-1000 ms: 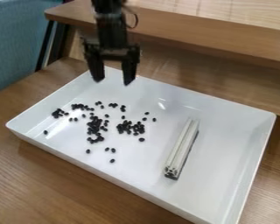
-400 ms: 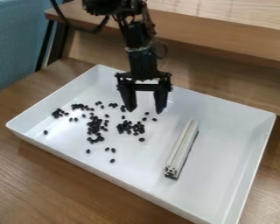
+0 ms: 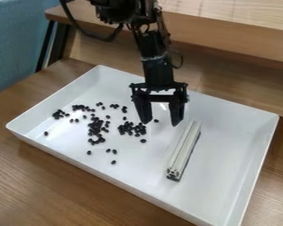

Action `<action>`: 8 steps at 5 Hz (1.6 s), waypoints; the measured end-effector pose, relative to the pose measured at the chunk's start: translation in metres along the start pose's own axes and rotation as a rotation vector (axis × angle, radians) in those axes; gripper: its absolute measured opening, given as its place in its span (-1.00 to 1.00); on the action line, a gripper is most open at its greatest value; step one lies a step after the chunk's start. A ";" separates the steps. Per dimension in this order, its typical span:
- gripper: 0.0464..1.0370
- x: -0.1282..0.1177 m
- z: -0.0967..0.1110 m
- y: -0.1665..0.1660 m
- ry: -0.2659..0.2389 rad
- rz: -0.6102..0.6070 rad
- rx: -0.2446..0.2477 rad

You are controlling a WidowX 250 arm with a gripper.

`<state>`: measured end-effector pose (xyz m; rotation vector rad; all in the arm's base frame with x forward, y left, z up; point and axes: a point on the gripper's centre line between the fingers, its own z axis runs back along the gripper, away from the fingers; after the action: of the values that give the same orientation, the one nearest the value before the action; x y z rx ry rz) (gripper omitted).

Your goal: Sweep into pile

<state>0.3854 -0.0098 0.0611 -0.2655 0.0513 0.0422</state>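
My gripper (image 3: pixel 162 123) hangs over the middle of the white tray (image 3: pixel 220 194), its two fingers apart and nothing between them. Just right of and below it in the view lies a silver-grey slotted bar (image 3: pixel 184 150), slanting along the tray floor and not touched. Many small dark beans are scattered over the left half of the tray, with denser clusters at the centre-left (image 3: pixel 95 128) and just left of the gripper (image 3: pixel 131 128). Single beans lie apart toward the front and left.
The tray's raised walls ring the work area, on a wooden table (image 3: pixel 49 185). A wooden ledge (image 3: pixel 227 39) runs behind the tray and the arm. A blue chair back (image 3: pixel 20 44) stands at the upper left.
The gripper has come from the tray's back left, moving right and lower in the view toward the bar. The bar and beans have not moved.
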 end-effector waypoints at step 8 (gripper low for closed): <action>-0.25 -0.012 -0.048 -0.045 0.010 0.032 0.201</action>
<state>0.3734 -0.0663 0.0275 -0.0640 0.0693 0.0675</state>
